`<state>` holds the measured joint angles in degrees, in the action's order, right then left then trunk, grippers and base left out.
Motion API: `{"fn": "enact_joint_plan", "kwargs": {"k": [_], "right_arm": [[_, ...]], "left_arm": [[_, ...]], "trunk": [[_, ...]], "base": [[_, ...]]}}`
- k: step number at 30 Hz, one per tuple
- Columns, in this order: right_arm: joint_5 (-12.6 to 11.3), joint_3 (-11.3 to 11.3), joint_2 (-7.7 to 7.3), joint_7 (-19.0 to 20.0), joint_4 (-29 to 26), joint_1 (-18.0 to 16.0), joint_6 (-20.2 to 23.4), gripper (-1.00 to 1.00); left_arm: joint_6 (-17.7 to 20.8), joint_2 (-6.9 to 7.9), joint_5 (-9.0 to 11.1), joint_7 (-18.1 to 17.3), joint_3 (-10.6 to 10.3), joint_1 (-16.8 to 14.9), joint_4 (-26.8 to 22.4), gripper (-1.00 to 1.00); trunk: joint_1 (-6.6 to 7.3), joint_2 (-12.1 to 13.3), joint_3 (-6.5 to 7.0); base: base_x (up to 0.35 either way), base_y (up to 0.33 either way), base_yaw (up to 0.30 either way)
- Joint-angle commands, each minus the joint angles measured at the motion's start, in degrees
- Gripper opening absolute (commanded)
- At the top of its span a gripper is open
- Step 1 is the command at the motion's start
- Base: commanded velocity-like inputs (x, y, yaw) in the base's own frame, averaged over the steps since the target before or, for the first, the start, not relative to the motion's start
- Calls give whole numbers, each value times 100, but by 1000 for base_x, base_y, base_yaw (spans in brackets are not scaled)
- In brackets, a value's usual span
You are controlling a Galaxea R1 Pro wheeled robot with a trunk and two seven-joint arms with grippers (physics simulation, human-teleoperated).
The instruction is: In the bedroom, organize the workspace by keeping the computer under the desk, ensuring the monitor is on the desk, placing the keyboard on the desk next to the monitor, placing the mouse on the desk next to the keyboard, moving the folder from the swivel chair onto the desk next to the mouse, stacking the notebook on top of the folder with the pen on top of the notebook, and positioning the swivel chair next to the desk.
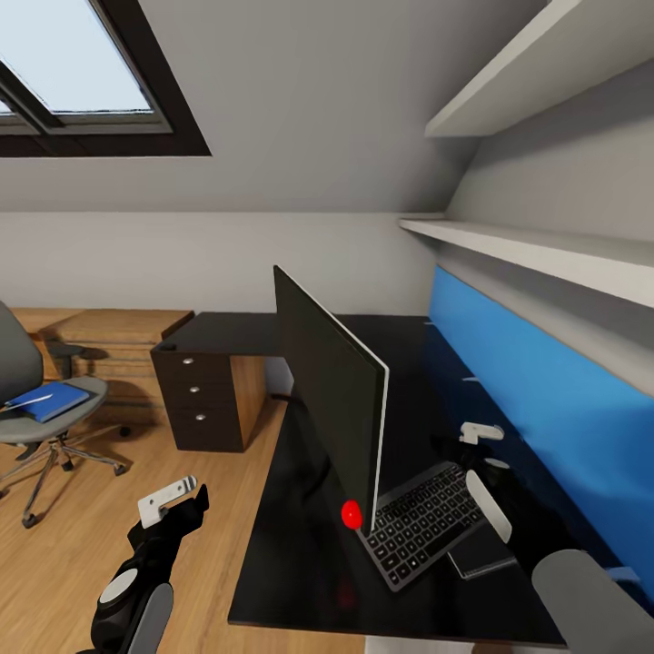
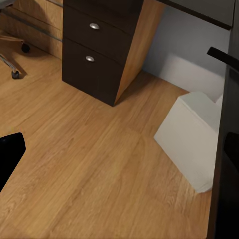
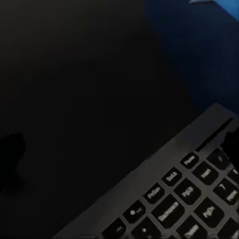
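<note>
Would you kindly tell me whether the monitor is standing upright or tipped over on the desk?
Upright: the monitor stands on edge on the desk, its thin pale edge rising near-vertically beside the keyboard.

One monitor (image 1: 331, 400), one keyboard (image 1: 420, 522), one swivel chair (image 1: 32, 400), one folder (image 1: 50, 400), three drawers (image 1: 195, 391).

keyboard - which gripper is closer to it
Right. The right gripper hovers over the keyboard on the desk; the left gripper hangs over the floor beside the desk.
</note>
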<state>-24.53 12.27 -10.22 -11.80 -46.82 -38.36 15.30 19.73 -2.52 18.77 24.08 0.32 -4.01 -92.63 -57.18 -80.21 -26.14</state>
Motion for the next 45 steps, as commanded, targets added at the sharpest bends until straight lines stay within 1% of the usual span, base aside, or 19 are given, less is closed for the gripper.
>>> {"fn": "enact_joint_plan", "kwargs": {"k": [1, 3, 9, 13, 15, 20, 29, 42, 45], "right_arm": [[-23, 63, -5, -55, 24, -1, -9, 100], [36, 120, 6, -49, 99, 6, -58, 100], [107, 213, 22, -40, 175, 12, -120, 100], [202, 503, 27, -27, 393, 12, -338, 100], [244, 685, 28, 13, 608, 8, -555, 100], [283, 855, 29, 125, 875, 5, -789, 100], [279, 881, 29, 159, 918, 4, -825, 100], [247, 882, 29, 151, 922, -4, -695, 100], [247, 878, 29, 146, 942, -5, -581, 100]], "left_arm": [[22, -3, 48, 26, 3, -4, -9, 100], [22, -6, 48, 26, 3, -4, -9, 100], [22, -11, 45, 26, -4, -4, -9, 100], [22, -11, 44, 26, -11, -4, -9, 100], [22, -12, 41, 26, -13, -4, -9, 100], [22, -12, 46, 26, -21, -4, -9, 100], [22, -12, 40, 26, -23, -4, -9, 100], [30, -9, 22, 22, -35, -4, 23, 100], [30, -5, 19, 19, -39, -4, 37, 100]], "trunk": [[-23, -46, -25], [-67, -126, -61], [-198, -367, -169], [-286, -527, -240], [-330, -607, -276], [-440, -808, -366], [-638, -1169, -528], [-638, -1169, -528], [-638, -1169, -528]], "base": [[0, 0, 0], [0, 0, 0], [0, 0, 0], [0, 0, 0], [0, 0, 0], [0, 0, 0], [0, 0, 0], [0, 0, 0], [-40, 0, 0]]}}
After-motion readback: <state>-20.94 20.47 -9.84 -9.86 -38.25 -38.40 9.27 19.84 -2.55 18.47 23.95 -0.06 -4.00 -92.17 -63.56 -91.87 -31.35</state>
